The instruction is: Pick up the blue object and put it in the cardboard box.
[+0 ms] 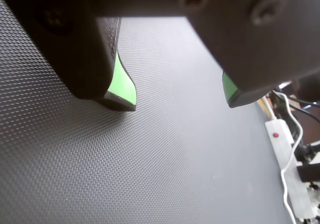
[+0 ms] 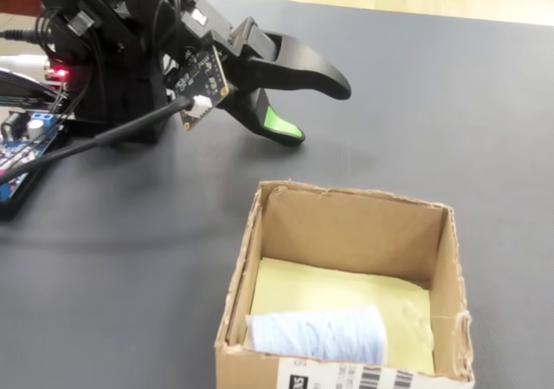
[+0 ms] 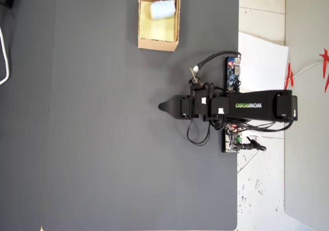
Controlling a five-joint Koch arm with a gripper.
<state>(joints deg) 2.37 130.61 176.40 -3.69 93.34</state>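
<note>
Blue object point(image 2: 318, 335) lies in the box point(image 2: 351, 224).
We see our gripper point(image 2: 318, 110) spread and empty, low over the mat point(image 2: 450, 112).

Dark textured mat point(image 3: 113, 138) over most of overhead frame, white paper sheet point(image 3: 262, 61) at right, white power strip point(image 1: 287, 154) with red switch, lower right of wrist view

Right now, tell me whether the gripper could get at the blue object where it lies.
Probably yes. The blue object lies in the cardboard box, whose top is open, so it could be reached from above. The gripper is open, empty and off to one side above the mat; the box walls bar a sideways approach.
</note>
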